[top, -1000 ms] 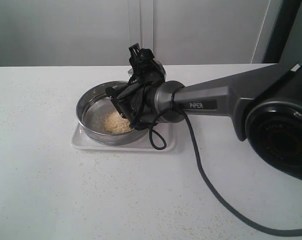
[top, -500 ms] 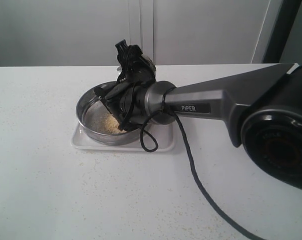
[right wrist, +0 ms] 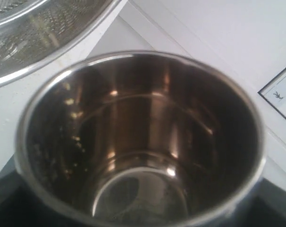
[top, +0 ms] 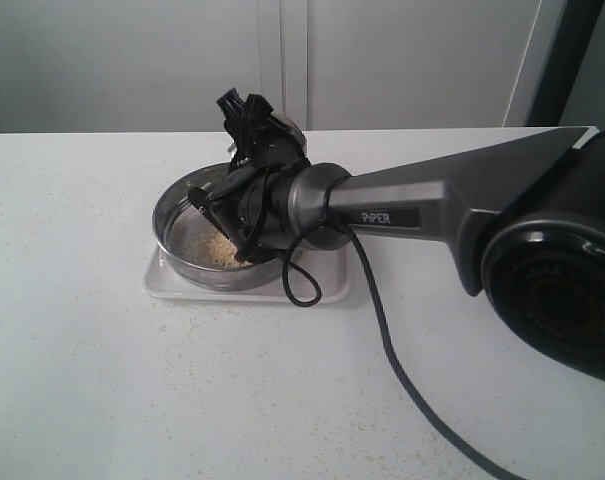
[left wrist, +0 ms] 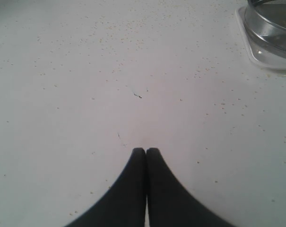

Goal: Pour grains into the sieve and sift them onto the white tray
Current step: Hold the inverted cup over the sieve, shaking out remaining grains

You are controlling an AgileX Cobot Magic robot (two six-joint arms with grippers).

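Observation:
The sieve sits on the white tray with a pale yellow heap of grains on its mesh. My right gripper hangs over the sieve's far right rim, shut on a small steel cup. In the right wrist view the cup fills the picture, bare inside but for a few specks, with the sieve and the tray behind it. My left gripper is shut on nothing above bare table, the sieve and tray off to one side.
Loose grains speckle the white table around the tray. A black cable trails from the right arm across the table to the front right. A white wall and a dark upright stand behind the table.
My right gripper has shifted left and a little up over the sieve with the cup. The arm now hides more of the grain heap. Sieve and tray have not moved.

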